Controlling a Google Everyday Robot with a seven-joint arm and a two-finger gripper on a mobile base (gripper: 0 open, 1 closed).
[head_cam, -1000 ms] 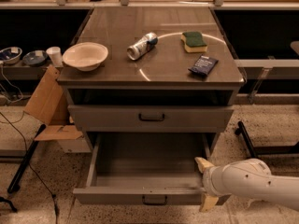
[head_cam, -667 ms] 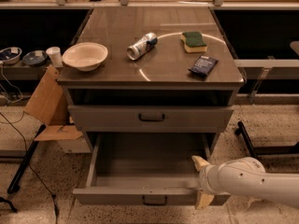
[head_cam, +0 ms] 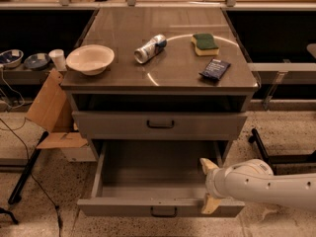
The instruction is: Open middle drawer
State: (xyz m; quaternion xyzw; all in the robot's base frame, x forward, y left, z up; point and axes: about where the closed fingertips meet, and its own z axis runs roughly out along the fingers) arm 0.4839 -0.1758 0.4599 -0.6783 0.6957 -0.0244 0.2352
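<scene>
Holds the gripper (head_cam: 208, 184) spread wide, seemingly on nothing, at the right end of the middle drawer (head_cam: 148, 179); has the handle (head_cam: 164, 212) off to its left, bar crosswise.

Bowl (head_cam: 90, 59), can (head_cam: 150, 48), sponge (head_cam: 205, 43), dark packet (head_cam: 215, 69) on cabinet top (head_cam: 173, 80).

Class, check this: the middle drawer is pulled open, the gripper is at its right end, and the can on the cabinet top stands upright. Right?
No: the camera view shows the can lying on its side on the cabinet top. The middle drawer is pulled open, with the gripper at its right end.
</scene>
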